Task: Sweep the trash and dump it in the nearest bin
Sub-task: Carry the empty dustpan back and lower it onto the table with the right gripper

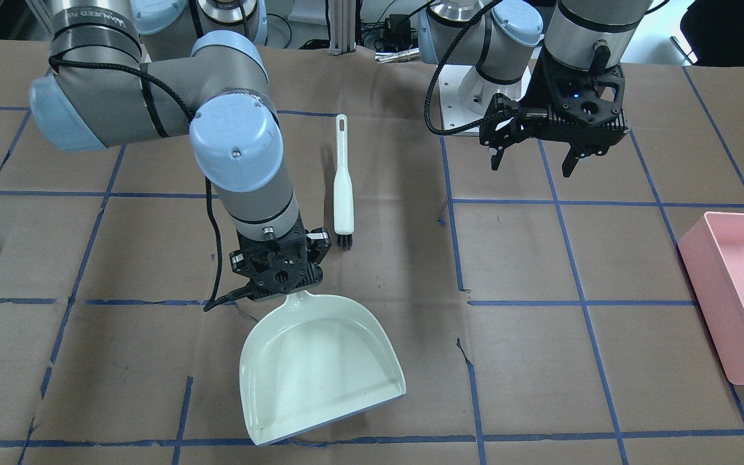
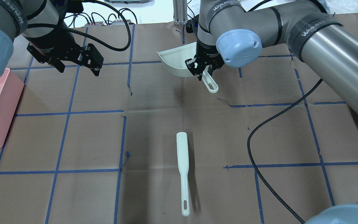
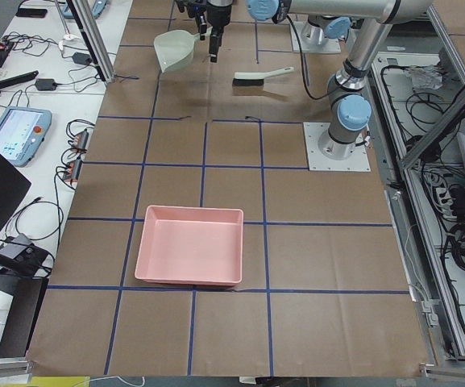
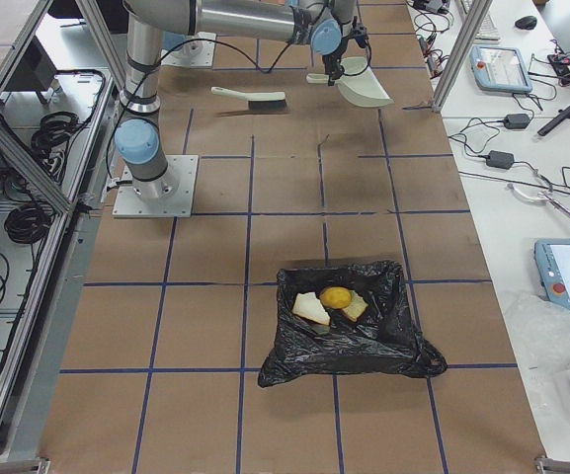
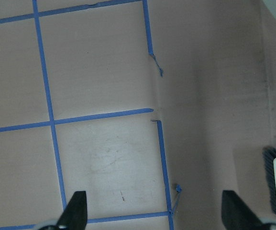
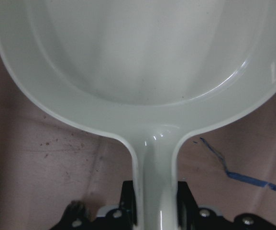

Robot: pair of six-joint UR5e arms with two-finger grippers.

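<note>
Clamps right gripper on the slim handle of a glossy, pale plastic dustpan with a rounded scoop. Holds left gripper spread wide above brown paper. Near the dustpan, a slender white brush, black bristles. Well apart, inside a crinkled black bag: oval yellow potato between two tan-crusted bread wedges.

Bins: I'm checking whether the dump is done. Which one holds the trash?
The black bag-lined bin, seen from the table's right end: the potato and two bread pieces lie inside it. The pink bin holds nothing.
</note>
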